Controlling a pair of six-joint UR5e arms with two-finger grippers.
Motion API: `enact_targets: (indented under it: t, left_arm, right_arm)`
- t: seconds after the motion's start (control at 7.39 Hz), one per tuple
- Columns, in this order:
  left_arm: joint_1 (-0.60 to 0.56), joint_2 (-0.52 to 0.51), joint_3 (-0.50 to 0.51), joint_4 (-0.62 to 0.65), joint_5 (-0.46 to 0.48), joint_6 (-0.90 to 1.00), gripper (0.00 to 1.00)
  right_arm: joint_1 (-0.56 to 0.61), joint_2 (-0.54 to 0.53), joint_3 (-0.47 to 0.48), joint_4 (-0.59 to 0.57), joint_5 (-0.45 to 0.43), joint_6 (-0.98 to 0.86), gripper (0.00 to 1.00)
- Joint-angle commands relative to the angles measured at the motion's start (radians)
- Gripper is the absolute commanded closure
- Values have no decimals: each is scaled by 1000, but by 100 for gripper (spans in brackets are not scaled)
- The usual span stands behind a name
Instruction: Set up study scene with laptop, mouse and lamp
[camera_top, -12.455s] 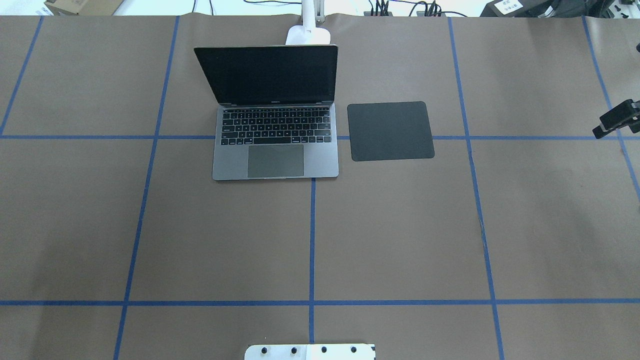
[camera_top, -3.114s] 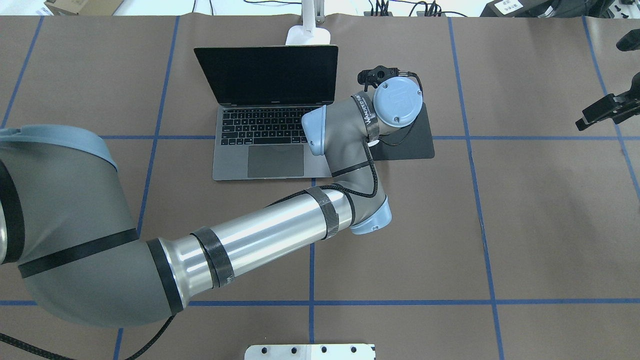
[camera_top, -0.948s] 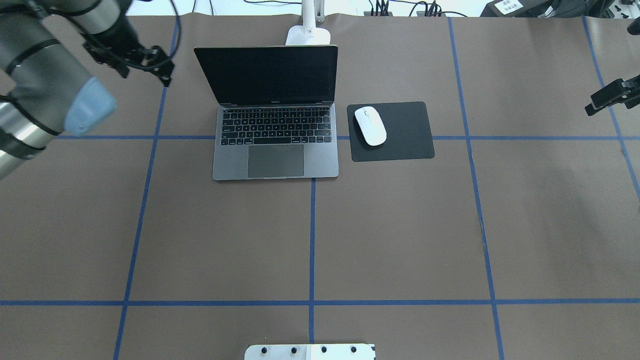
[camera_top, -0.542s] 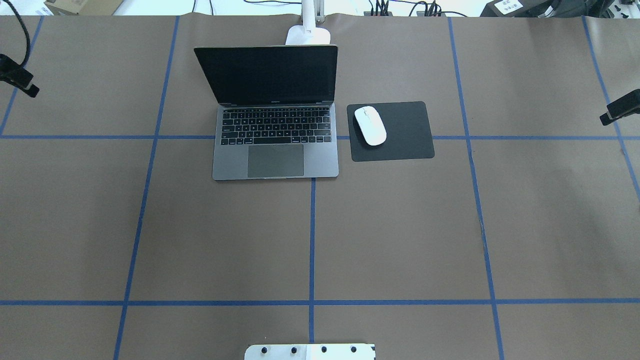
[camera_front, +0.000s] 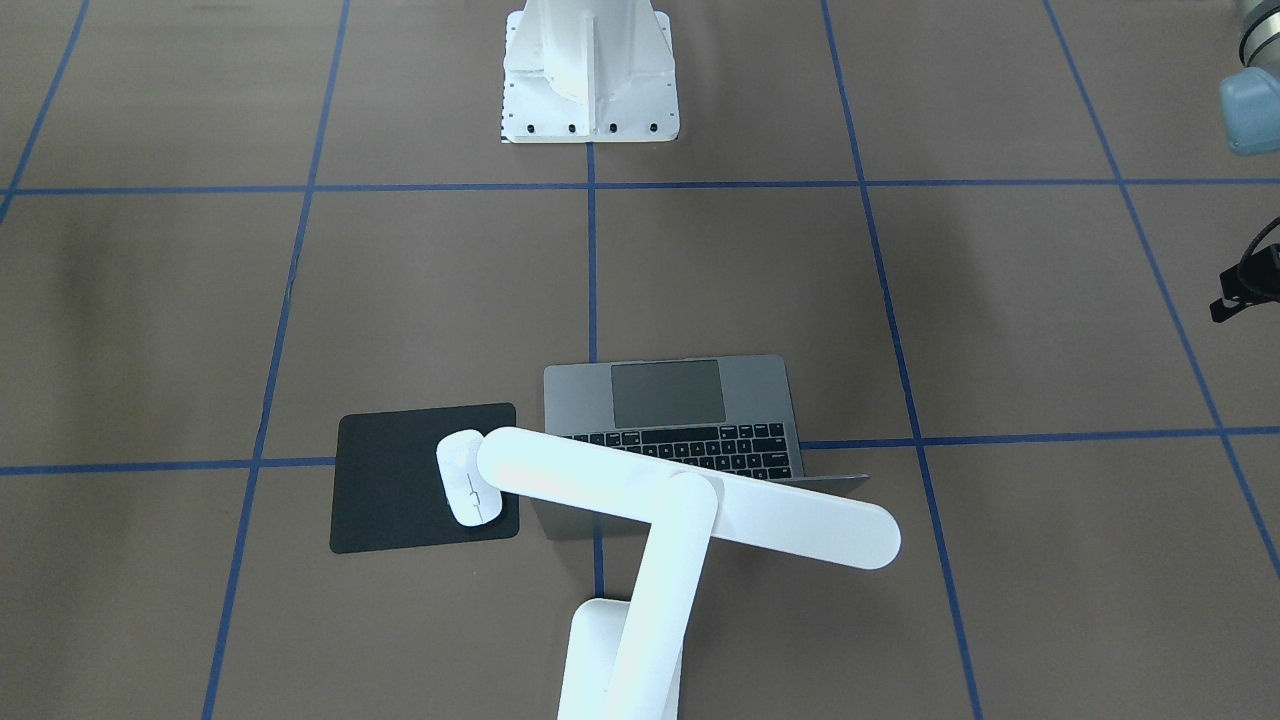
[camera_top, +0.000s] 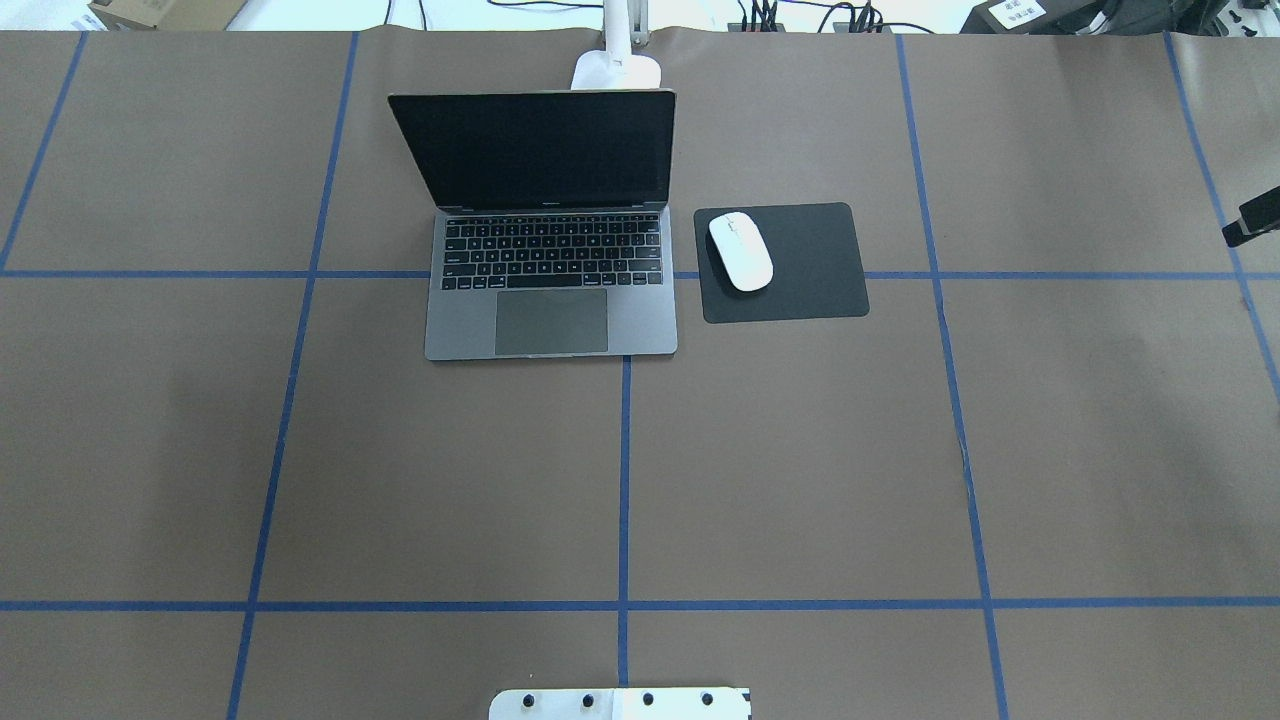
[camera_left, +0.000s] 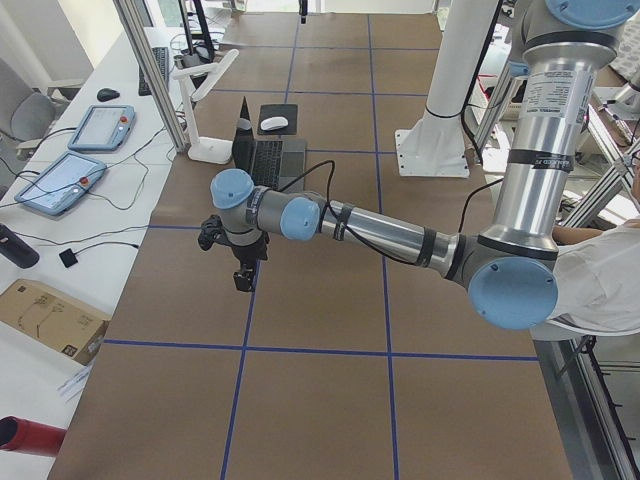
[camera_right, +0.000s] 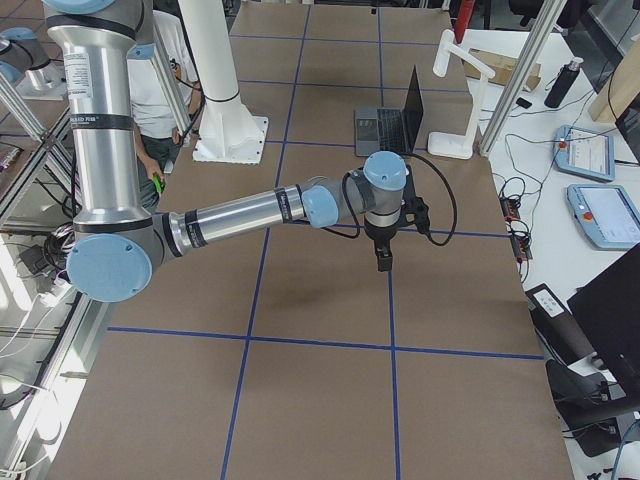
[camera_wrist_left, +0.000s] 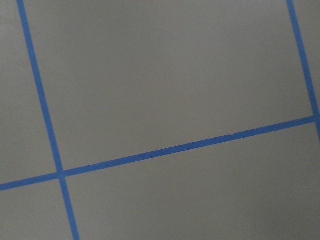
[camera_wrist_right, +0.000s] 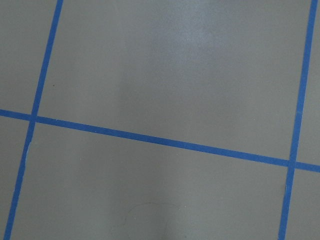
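mouse (camera_top: 741, 251) on black mat (camera_top: 810, 285), 3 o'clock of laptop (camera_top: 551, 300) | lamp (camera_top: 617, 68) at 12 o'clock | left gripper (camera_left: 243, 280) now gone from overhead view, right gripper (camera_top: 1253, 216) at its edge | grip of both: cannot tell

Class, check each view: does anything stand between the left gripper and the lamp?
Nothing visible does: bare table lies between the left gripper and the lamp; the laptop sits beside that path.

- From my station I see the table (camera_top: 800, 480) covered in brown paper, gridded with blue tape (camera_top: 622, 480).
- A white bench (camera_left: 140, 160) runs along one long edge, carrying teach pendants (camera_left: 100, 125), loose cables and a cardboard box (camera_left: 45, 315).
- A grey office chair (camera_left: 25, 110) stands behind the bench.
- Aluminium frame posts (camera_left: 150, 70) rise at the bench's edge.
- The light is even and the shadows soft.
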Motion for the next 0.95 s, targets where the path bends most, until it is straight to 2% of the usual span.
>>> enact_targets:
  t: [0.0, 0.27, 0.54, 0.81]
  left_arm:
    - [-6, 17, 24, -7, 0, 8, 0]
    - [-6, 17, 19, -8, -3, 8, 0]
    - [-8, 24, 13, -8, -6, 6, 0]
    - [-9, 27, 11, -7, -6, 6, 0]
  right_arm:
    - [28, -34, 33, -6, 2, -3, 1]
    - [28, -33, 31, -30, 4, -7, 1]
    - [37, -27, 56, -130, 8, -11, 1]
    - [37, -36, 63, -143, 25, -12, 1]
